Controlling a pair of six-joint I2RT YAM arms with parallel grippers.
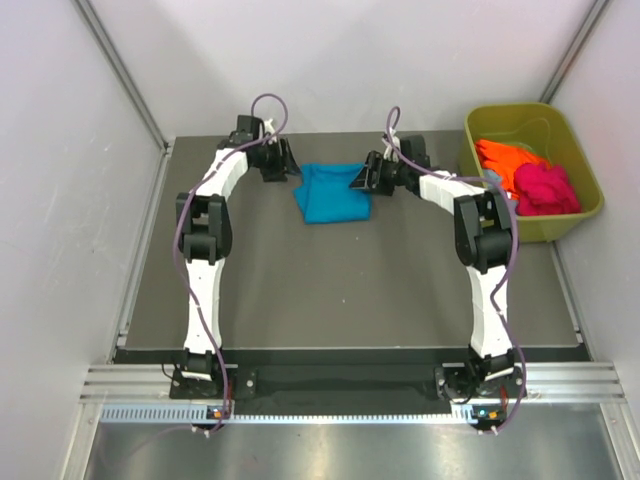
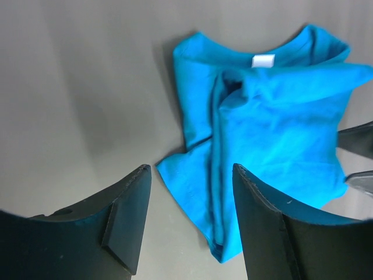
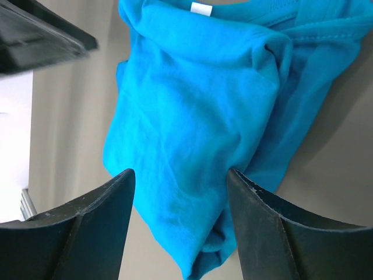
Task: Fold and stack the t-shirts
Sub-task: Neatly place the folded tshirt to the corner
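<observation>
Grey table (image 1: pixel 300 290), bunched teal tee (image 1: pixel 335 192), collar twd far edge, both jaws wide

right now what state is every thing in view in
teal t-shirt, loosely folded, rumpled, lying on the table, neck label showing
tub, upright, three shirts inside
orange t-shirt, crumpled in the tub
pink t-shirt, crumpled in the tub
left pincer, open, holding nothing
right pincer, open, holding nothing

Soft matt cloth t-shirt (image 2: pixel 280 134) on smooth matt table (image 2: pixel 76 87).
</observation>
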